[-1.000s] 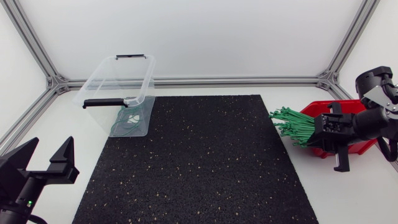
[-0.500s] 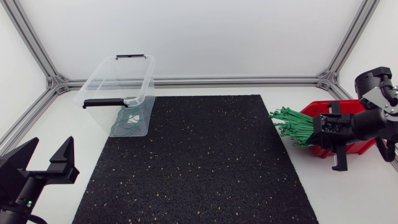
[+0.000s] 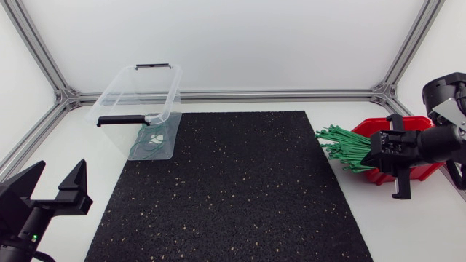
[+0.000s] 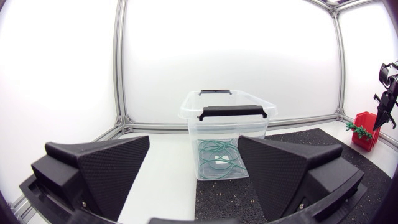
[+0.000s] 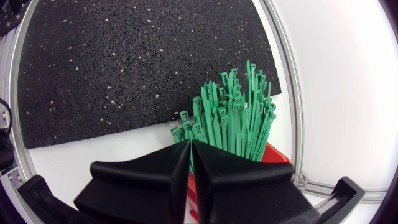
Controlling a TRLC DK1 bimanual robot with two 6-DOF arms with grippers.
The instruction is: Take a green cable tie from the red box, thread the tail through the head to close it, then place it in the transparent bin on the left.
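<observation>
Two fingers of the right gripper (image 5: 190,148) are pressed together, tips down at the bundle of green cable ties (image 5: 233,118). Cannot tell whether one is pinched. The ties fan out of the red box (image 3: 411,122) at the head view's right edge, heads toward the black mat (image 3: 233,189), which makes them easy to pick. The left gripper (image 3: 58,173), lower left, stands spread wide, likely waiting for the threading. The transparent bin (image 3: 138,109), upper left, holds looped ties (image 3: 149,142).
</observation>
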